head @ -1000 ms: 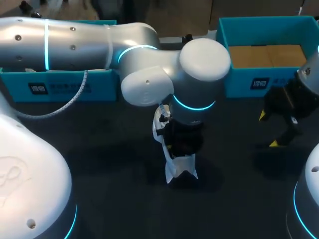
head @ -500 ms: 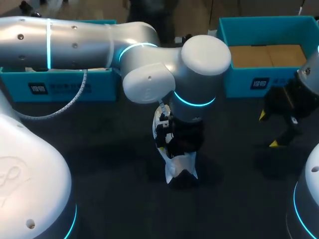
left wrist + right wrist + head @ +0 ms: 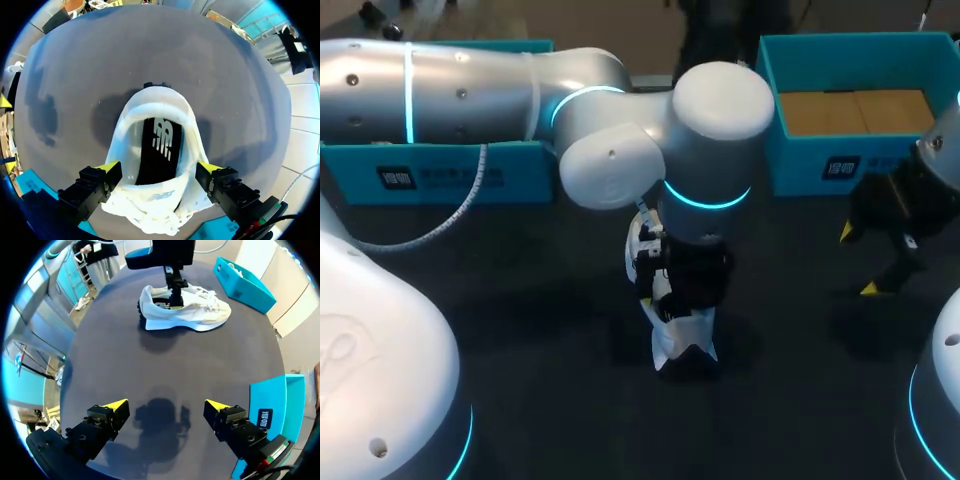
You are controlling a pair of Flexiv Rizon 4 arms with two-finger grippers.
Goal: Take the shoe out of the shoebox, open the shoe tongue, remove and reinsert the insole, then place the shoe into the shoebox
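A: Where's the shoe sitting?

B: Your white shoe [image 3: 680, 335] is out on the dark table [image 3: 520, 330], sole down, well apart from the teal shoebox [image 3: 880, 165] at the back right. Look down your left wrist view and you see its black insole [image 3: 160, 150] lying inside.

A: And the fingers?

B: Your left gripper [image 3: 157, 167] straddles the midfoot, fingers wide apart but pressing both sides of the upper. Your right gripper [image 3: 166, 407] hangs over the table near the shoebox, fingers spread wide, holding nothing.
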